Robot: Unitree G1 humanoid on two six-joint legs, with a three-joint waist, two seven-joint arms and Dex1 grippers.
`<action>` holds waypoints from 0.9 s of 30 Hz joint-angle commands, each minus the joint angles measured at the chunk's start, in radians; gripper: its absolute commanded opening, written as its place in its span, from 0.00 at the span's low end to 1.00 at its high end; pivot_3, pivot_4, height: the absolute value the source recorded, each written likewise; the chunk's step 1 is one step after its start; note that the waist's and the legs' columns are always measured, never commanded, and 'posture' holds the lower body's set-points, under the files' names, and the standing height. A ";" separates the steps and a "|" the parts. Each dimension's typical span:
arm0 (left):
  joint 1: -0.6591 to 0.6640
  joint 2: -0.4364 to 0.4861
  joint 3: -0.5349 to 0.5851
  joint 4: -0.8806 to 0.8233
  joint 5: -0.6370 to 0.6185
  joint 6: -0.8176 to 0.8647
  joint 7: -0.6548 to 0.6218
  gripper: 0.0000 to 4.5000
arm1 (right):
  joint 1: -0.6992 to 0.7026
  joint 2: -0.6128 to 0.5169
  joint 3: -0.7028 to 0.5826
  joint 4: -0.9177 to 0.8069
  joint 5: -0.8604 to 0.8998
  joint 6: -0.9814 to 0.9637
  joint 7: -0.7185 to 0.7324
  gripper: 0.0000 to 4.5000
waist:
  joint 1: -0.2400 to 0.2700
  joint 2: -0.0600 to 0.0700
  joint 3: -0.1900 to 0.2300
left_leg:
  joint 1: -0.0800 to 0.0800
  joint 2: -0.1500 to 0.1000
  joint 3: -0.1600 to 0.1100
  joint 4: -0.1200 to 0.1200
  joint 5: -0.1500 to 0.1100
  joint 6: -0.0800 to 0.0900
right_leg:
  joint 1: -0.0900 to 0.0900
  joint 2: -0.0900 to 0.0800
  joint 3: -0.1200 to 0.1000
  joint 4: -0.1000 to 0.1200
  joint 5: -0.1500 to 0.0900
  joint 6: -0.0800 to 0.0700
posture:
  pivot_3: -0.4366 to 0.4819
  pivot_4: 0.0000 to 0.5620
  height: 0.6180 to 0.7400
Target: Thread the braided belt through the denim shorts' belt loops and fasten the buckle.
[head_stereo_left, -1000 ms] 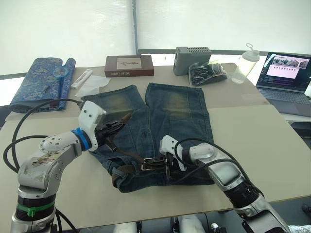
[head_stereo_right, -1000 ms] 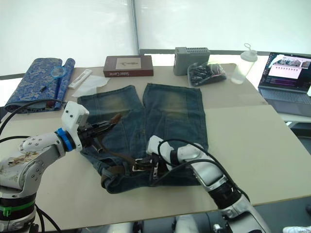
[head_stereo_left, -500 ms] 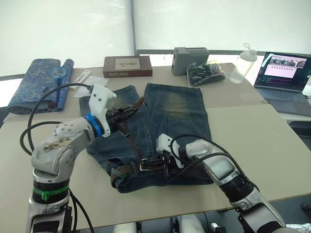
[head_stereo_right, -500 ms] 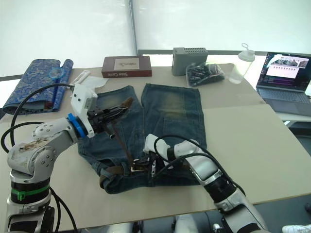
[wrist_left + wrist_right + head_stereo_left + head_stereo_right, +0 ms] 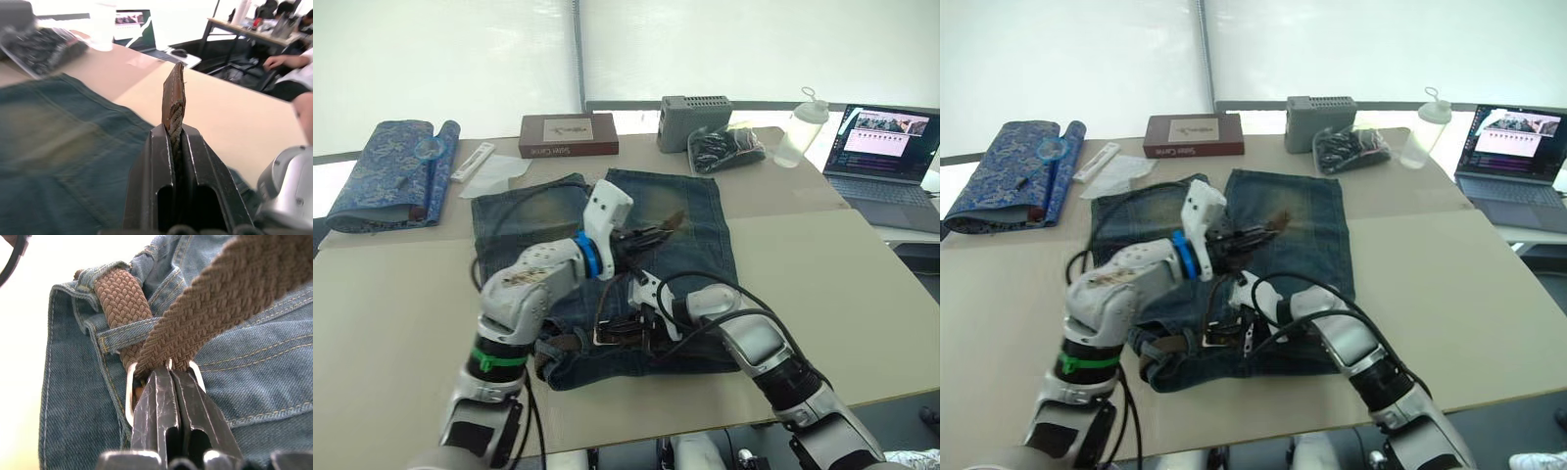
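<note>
The denim shorts [image 5: 690, 211] lie flat on the table, waistband nearest me. The braided belt [image 5: 205, 308] runs under a belt loop [image 5: 124, 333] and through the silver buckle [image 5: 129, 391] at the waistband. My right gripper [image 5: 646, 329] is shut on the buckle [image 5: 607, 334] at the waistband's middle. My left gripper [image 5: 654, 235] hovers over the shorts' middle, shut on the belt's smooth brown tip [image 5: 173, 98]. The tip [image 5: 676, 219] sticks out past the fingers. From it the strap slants down to the buckle.
At the table's far side stand a blue patterned cloth [image 5: 386, 171], a brown box [image 5: 568, 135], a grey box [image 5: 697, 110], a black bag [image 5: 729, 147] and a clear bottle [image 5: 801, 129]. A laptop [image 5: 886, 152] sits at the far right. People sit at desks [image 5: 293, 58] beyond.
My left gripper has swung from the left leg rightward across the shorts, pulling the belt tip with it. The right gripper has stayed on the buckle.
</note>
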 commanded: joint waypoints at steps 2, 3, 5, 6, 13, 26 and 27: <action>-0.008 -0.079 -0.028 0.072 0.012 -0.041 0.022 0.00 | 0.051 -0.003 0.050 0.032 -0.018 0.026 0.007 0.01 | 0.001 0.003 -0.003 | 0.001 0.000 0.000 0.000 0.000 0.000 | 0.001 0.000 0.000 0.000 0.000 0.000 | 0.48 0.27 0.74; -0.010 -0.099 -0.036 0.089 0.019 -0.052 0.024 0.00 | 0.054 -0.004 0.052 0.034 -0.021 0.020 0.007 0.01 | 0.003 0.004 -0.004 | 0.001 0.000 0.000 0.000 0.000 0.000 | 0.001 0.000 0.000 0.000 0.000 0.000 | 0.48 0.27 0.74; -0.015 -0.155 -0.034 0.128 0.022 -0.069 0.048 0.00 | 0.060 -0.007 0.060 0.037 -0.033 -0.012 0.016 0.01 | 0.010 0.005 -0.005 | 0.001 -0.001 0.000 0.000 0.000 0.000 | 0.002 -0.001 0.000 0.000 0.000 0.000 | 0.48 0.27 0.74; -0.010 -0.170 -0.041 0.139 0.030 -0.082 0.051 0.00 | 0.066 -0.008 0.063 0.036 -0.036 -0.029 0.024 0.01 | 0.014 0.005 -0.005 | 0.002 -0.001 0.000 0.000 0.000 0.000 | 0.003 -0.001 0.000 -0.001 0.000 0.000 | 0.48 0.27 0.74; 0.046 -0.184 -0.039 0.114 0.041 -0.082 0.067 0.00 | 0.114 0.009 -0.018 0.009 0.012 -0.076 0.013 0.01 | 0.022 0.006 -0.005 | 0.011 -0.001 -0.001 0.000 -0.006 -0.006 | 0.015 -0.003 -0.002 -0.006 -0.004 -0.005 | 0.48 0.27 0.74; 0.158 0.034 0.030 -0.047 -0.013 -0.007 0.017 0.00 | 0.275 -0.133 -0.284 -0.329 0.163 0.124 -0.123 0.41 | 0.024 0.005 -0.003 | 0.003 -0.001 -0.001 -0.002 -0.006 -0.006 | 0.005 -0.004 -0.003 -0.005 -0.005 -0.004 | 0.48 0.27 0.74; 0.174 0.077 0.019 -0.067 -0.003 -0.013 -0.011 0.00 | 0.295 -0.155 -0.297 -0.363 0.171 0.143 -0.128 0.41 | 0.026 0.004 -0.003 | 0.001 -0.001 -0.001 -0.002 -0.006 -0.006 | 0.003 -0.004 -0.003 -0.004 -0.005 -0.004 | 0.48 0.27 0.74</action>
